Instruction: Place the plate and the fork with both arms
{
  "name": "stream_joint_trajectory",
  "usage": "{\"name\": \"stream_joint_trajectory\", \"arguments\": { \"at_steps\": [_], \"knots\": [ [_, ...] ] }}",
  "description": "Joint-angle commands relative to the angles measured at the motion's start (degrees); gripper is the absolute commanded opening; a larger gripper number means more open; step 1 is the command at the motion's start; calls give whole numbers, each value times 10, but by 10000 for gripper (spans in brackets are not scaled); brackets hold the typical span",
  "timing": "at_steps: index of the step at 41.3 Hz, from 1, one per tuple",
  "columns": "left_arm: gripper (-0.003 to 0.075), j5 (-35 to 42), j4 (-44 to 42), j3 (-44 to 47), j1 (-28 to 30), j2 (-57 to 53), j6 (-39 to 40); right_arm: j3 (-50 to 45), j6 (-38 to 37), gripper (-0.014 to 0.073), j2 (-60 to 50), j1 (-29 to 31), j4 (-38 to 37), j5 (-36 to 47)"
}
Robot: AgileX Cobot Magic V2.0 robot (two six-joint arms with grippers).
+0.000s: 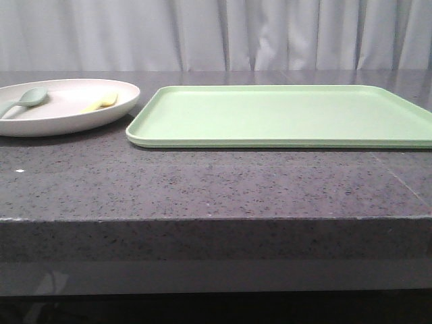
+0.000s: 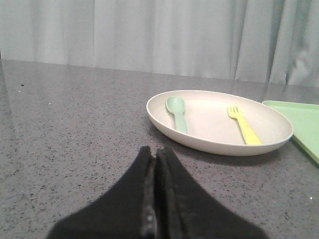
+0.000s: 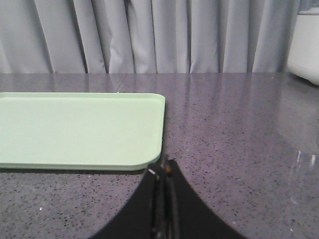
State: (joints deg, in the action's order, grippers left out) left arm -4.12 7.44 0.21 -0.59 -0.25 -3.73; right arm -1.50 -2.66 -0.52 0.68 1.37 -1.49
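The off-white plate (image 1: 64, 111) sits on the dark counter at the far left; it also shows in the left wrist view (image 2: 219, 142). The pale-yellow fork (image 1: 101, 102) lies inside it, tines away from the left gripper (image 2: 243, 130). A grey-green spoon (image 1: 27, 98) lies beside the fork in the plate (image 2: 178, 113). My left gripper (image 2: 155, 152) is shut and empty, low over the counter a little short of the plate. My right gripper (image 3: 164, 164) is shut and empty, near the light-green tray's corner. Neither gripper shows in the front view.
A large flat light-green tray (image 1: 283, 115) lies right of the plate, its edge close to the plate's rim; it shows in the right wrist view (image 3: 79, 129). A grey curtain hangs behind the counter. A white appliance (image 3: 305, 42) stands at the far right. The counter's front edge (image 1: 216, 219) is near.
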Motion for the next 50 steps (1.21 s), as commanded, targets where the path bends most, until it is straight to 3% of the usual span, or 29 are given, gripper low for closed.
{"name": "stream_joint_trajectory", "arguments": {
  "at_steps": [1, 29, 36, 44, 50],
  "knots": [
    [-20, 48, 4, 4, -1, -13, 5, 2, 5, -88, -11, 2, 2, 51],
    [-20, 49, 4, 4, -1, -13, 5, 2, 5, -88, -11, 2, 2, 62],
    [-20, 101, 4, 2, -1, -13, 5, 2, 5, -88, -11, 2, 2, 91],
    [-20, 69, 5, -71, -1, -12, 5, 49, 5, -88, -11, 2, 2, 81],
    [-20, 2, 5, -172, -1, 10, 5, 145, 5, -88, 0, 2, 2, -10]
  ]
}}
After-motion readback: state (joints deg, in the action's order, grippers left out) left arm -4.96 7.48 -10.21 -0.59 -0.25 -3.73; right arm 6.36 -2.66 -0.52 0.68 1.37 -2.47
